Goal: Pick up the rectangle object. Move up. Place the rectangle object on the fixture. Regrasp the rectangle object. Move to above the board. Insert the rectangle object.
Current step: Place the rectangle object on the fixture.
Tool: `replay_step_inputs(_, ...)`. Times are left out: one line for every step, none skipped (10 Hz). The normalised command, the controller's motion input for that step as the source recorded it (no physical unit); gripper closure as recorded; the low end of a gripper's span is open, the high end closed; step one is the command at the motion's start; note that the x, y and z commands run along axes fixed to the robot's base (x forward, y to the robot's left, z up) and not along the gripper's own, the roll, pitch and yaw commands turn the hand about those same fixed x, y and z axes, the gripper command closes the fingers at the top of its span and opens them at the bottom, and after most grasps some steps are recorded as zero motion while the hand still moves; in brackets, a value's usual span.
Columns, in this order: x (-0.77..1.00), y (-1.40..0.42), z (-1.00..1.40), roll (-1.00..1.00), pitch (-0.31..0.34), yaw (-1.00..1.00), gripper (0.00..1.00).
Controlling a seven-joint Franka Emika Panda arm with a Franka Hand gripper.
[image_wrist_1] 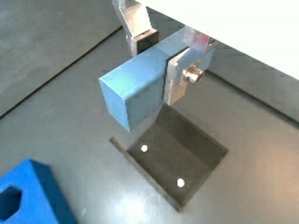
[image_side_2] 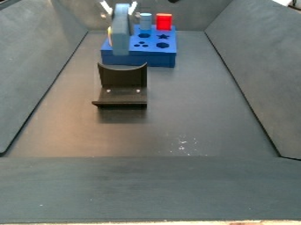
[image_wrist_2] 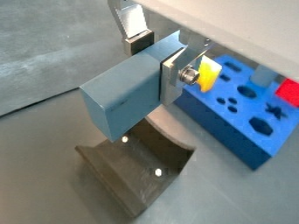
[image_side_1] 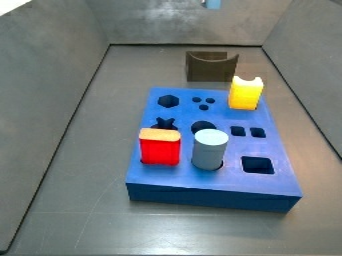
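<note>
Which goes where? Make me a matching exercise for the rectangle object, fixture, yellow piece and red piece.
1 rectangle object
2 fixture
3 yellow piece
4 red piece

A on the board, beside the grey cylinder
B on the floor, below the gripper
C in the gripper's shut jaws, in the air
D on the board's edge nearest the fixture

Pairs: 1-C, 2-B, 3-D, 4-A

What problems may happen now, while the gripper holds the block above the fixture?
The gripper holds the rectangle object only near one edge, so it may tilt or slip. The fixture has a wide, curved cradle; a small misalignment could make the block catch its wall. The board lies close beside.
</note>
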Motion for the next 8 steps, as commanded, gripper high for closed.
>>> replay_step_inputs(0.11, 0.07, 0.01, -1.0, 0.075, 0.03, 1.0)
replay_step_inputs(0.09, 0.06, 0.03, -1.0, 0.099, 0.02, 1.0)
replay_step_inputs(0.09, 0.05, 0.02, -1.0, 0.156, -0.01, 1.0)
replay_step_inputs(0.09, 0.05, 0.0, -1.0, 0.207, -0.03, 1.0)
replay_step_inputs(0.1, 0.06, -0.02, -0.85, 0.243, -0.06, 1.0)
replay_step_inputs(0.1, 0.05, -0.01, -0.67, 0.242, -0.07, 1.0)
replay_step_inputs(0.1, 0.05, -0.01, -0.52, 0.222, -0.09, 1.0)
replay_step_inputs(0.09, 0.05, -0.02, -0.4, 0.174, -0.11, 1.0)
